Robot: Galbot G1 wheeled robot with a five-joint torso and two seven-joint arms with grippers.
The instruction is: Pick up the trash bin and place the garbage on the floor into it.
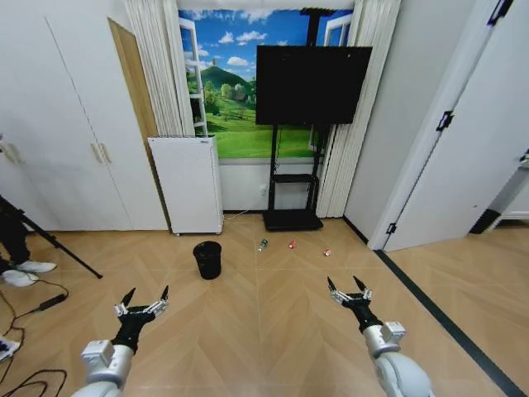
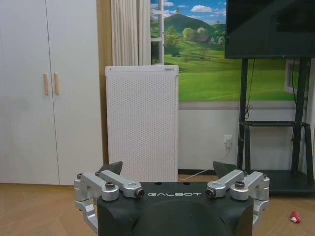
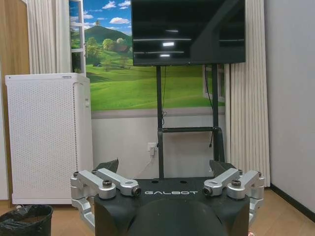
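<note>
Risks first. Nothing is being held yet, and the whole task is judged to be ahead. The bin (image 1: 207, 259) is light mesh with a loose liner; if its rim is being met off-centre by a hand, it could be tipped or pushed across the smooth floor (image 1: 273, 322). The litter is small and lying low: the bottle (image 1: 262, 245) could be rolled away when nudged, and the can (image 1: 292, 245) and wrapper (image 1: 327, 252) could be missed or flicked toward the TV stand (image 1: 292, 220) by a wide hand. A cable and a tripod leg are lying at the left edge of the head view, where they could be caught if the base is being driven that way.

Pose, nearest first. The left hand (image 1: 145, 299) is being held low in front of the body, fingers spread wide, empty, pointing forward over bare floor. The right hand (image 1: 349, 287) is being held the same way on the other side, also spread wide and empty. Both are being kept well apart from every task thing.

Farther out, the bin is standing upright on the floor, ahead of the left hand and just in front of the white appliance (image 1: 188, 184). The bottle, can and wrapper are lying in a loose row to the bin's right, near the stand's base. In the right wrist view the bin (image 3: 24, 220) is being seen below the appliance.
</note>
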